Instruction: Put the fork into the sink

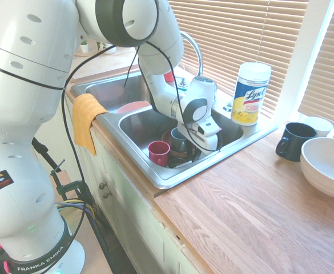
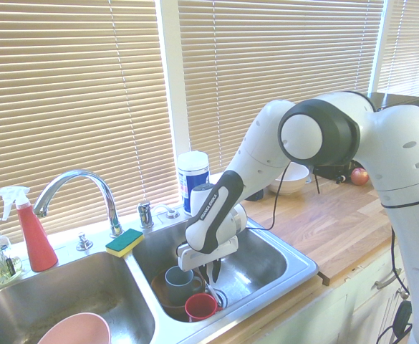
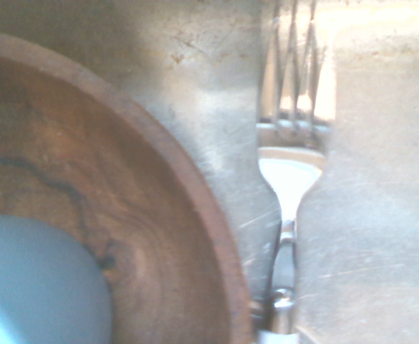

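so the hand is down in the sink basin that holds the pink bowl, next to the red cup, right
Wrong basin. The hand is down in the sink basin that holds the wooden bowl and blue cup, next to the red cup. The pink bowl sits in the other basin, as the second exterior view shows.

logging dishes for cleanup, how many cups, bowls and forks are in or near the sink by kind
cups: 3 (red cup, blue cup, black mug)
bowls: 3 (wooden bowl, pink bowl, white bowl)
forks: 1 (fork)
total: 7
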{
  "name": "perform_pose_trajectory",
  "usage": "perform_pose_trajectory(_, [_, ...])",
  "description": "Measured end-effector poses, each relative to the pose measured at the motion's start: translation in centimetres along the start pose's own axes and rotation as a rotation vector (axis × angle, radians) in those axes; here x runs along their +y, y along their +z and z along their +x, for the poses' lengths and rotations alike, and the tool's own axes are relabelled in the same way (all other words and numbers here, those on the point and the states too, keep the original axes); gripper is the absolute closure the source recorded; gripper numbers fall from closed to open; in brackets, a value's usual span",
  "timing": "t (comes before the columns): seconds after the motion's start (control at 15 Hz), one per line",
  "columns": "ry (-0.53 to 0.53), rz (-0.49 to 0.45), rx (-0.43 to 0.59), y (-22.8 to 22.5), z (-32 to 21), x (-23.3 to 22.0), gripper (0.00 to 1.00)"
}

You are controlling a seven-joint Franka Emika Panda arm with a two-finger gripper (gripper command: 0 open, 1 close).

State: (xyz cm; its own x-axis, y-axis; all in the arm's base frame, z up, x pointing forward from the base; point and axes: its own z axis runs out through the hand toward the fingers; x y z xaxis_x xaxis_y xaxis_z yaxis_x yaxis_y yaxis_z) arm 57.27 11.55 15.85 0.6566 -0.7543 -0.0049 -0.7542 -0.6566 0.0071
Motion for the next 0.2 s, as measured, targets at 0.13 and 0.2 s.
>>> perform_pose_trajectory(0.13, [-0.009,0.012,0.018,-2.2,0.2,-0.2,0.00])
perform_pose_trajectory(0.2, [-0.012,0.010,0.024,-4.3,0.2,-0.2,0.00])
